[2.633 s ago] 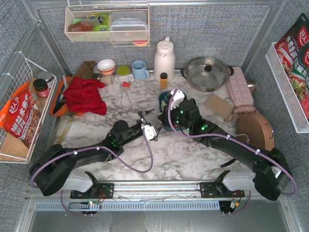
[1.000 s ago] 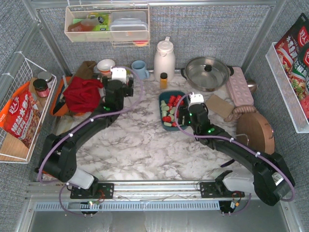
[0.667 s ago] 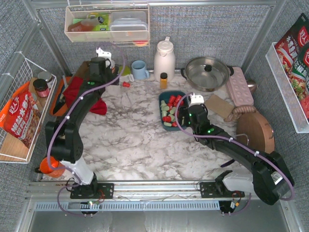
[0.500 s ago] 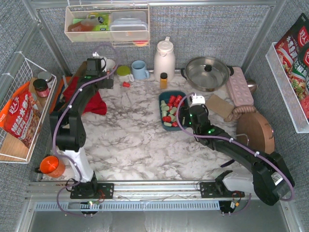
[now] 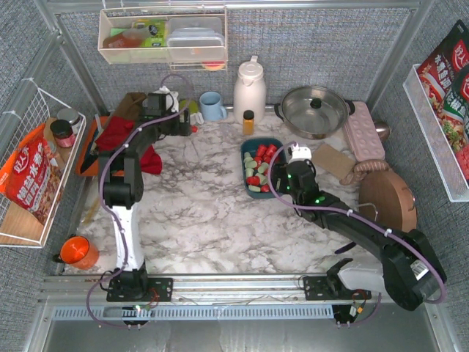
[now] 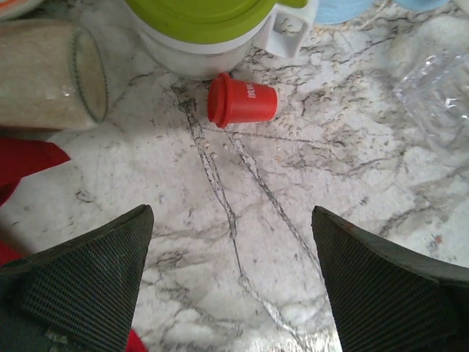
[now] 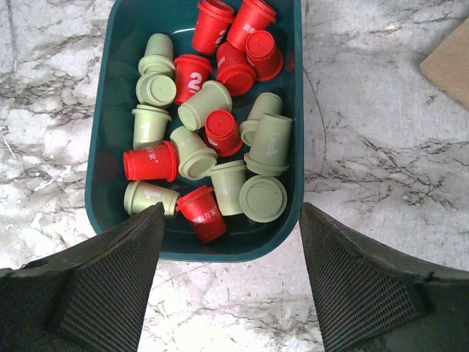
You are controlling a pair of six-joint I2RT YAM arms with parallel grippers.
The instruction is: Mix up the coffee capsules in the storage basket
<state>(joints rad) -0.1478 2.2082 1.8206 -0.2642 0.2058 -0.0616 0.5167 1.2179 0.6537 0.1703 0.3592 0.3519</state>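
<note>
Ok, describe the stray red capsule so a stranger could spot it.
From the white thermos at the back, go left past the blue mug to the green-lidded cup. Beside it one red capsule lies on its side on bare marble, apart from the rest in the teal basket.

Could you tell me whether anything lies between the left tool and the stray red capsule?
Nothing visible does. The left tool hangs open over the marble table, and the red capsule lies on its side just ahead of it. The green-lidded cup sits close behind the capsule, not in the path.
</note>
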